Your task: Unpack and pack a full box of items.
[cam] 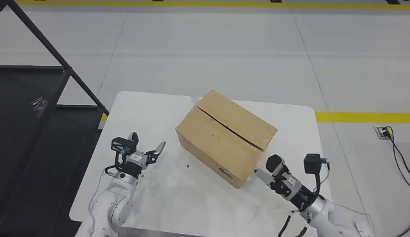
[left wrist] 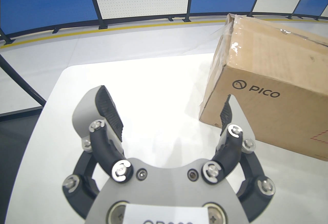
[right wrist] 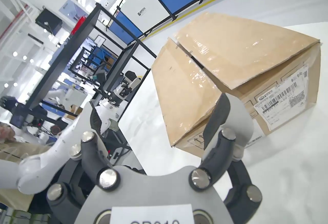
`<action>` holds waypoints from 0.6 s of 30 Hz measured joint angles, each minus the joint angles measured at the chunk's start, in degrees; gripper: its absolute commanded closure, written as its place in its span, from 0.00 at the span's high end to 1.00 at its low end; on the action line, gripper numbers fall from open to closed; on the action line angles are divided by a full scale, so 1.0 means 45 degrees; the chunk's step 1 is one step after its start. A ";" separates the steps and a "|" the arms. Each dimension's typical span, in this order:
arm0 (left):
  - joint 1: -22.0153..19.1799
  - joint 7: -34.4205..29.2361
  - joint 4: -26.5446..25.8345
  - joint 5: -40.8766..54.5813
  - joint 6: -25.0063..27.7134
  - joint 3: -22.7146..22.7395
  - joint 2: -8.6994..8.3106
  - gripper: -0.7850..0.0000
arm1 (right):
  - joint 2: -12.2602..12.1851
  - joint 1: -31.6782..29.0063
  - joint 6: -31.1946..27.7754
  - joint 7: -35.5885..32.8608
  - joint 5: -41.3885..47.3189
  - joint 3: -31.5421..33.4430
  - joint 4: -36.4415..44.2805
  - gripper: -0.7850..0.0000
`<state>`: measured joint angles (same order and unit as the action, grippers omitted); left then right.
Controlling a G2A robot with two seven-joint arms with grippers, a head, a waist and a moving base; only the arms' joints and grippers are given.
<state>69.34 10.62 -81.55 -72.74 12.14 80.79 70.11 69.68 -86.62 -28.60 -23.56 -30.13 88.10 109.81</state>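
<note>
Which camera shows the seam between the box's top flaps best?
The right wrist view: the seam runs close, nearly full length across the box. The top view shows it whole but distant; the left wrist view sees the top edge-on.

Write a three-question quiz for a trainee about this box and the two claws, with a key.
1. True or false: the cardboard box on the white table has its top flaps folded wide open.
2. What does the left claw hold? A: a tape roll. B: nothing. C: a box flap.
3. Fill in: the shipping label is on the box end facing the ____ claw.
Key: 1 false, the flaps are folded down; 2 B, it is open and empty; 3 the right claw.
</note>
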 measured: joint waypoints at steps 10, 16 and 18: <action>0.0047 -0.0341 -0.0189 0.0056 -0.0297 0.0100 0.0009 1.00 | 0.0006 -0.0816 0.0787 0.1240 -0.6866 -0.1572 0.0266 1.00; 0.0028 -0.0372 -0.0222 0.0034 -0.0407 0.0071 0.0023 1.00 | 0.0162 -0.0063 0.2548 0.1459 -0.7934 -0.2623 -0.0644 1.00; 0.0029 -0.0372 -0.0222 0.0034 -0.0406 0.0071 0.0023 1.00 | 0.0209 0.0174 0.3095 0.1544 -0.8141 -0.2817 -0.0908 1.00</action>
<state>69.47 8.95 -82.55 -72.59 10.31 81.11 70.21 70.62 -85.84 -14.67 -16.61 -66.76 75.42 105.72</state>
